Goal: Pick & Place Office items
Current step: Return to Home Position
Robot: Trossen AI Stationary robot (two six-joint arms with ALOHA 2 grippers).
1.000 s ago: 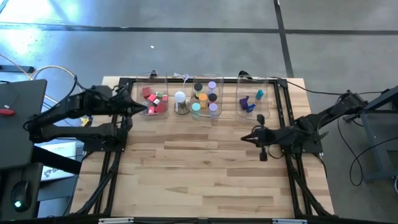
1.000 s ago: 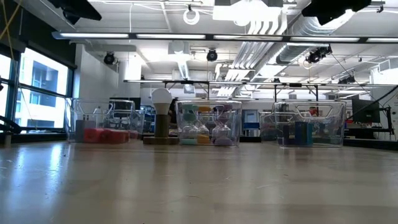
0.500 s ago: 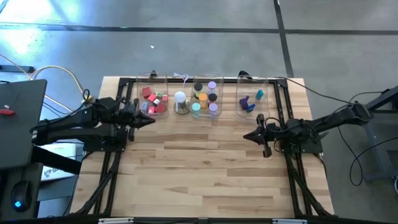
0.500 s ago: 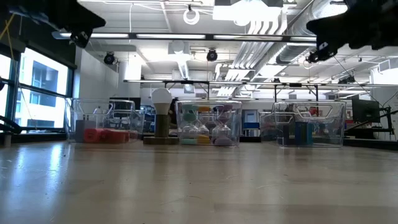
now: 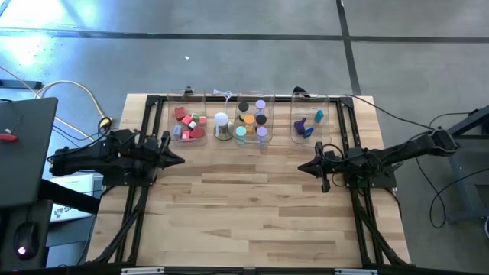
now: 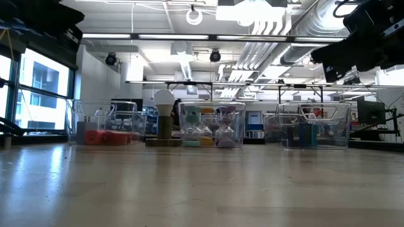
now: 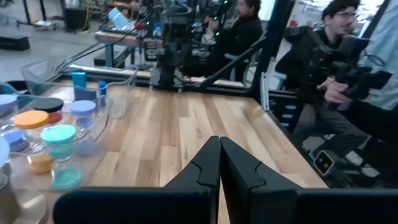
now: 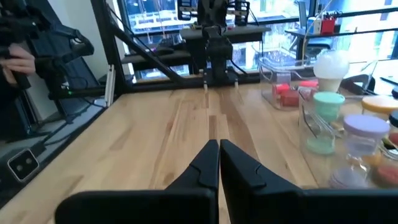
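The office items sit in three clear bins along the table's far edge. The red and pink pieces (image 5: 189, 122) are in the left bin, the orange, teal, purple and black discs (image 5: 252, 122) in the middle one, and the blue, purple and teal pieces (image 5: 309, 124) in the right one. A white dome on a silvery base (image 5: 222, 126) stands between the left and middle bins. My left gripper (image 5: 180, 160) hangs shut near the table's left side, pointing right, with nothing in it (image 7: 219, 142). My right gripper (image 5: 301, 168) hangs shut near the right side, pointing left, also with nothing in it (image 8: 219, 144).
Black frame rails (image 5: 150, 164) run along the table's left, right and far sides. Bare wood (image 5: 244, 210) lies between the arms and toward the near edge. A dark laptop (image 5: 23, 145) sits off the table's left. People (image 7: 348, 62) sit beyond the table's right edge.
Both arms have sunk and tipped level, staying shut. My left gripper has drawn away from the left bin toward the near edge. My right arm has come lower into the low view, and its gripper has kept nearly the same spot over the table.
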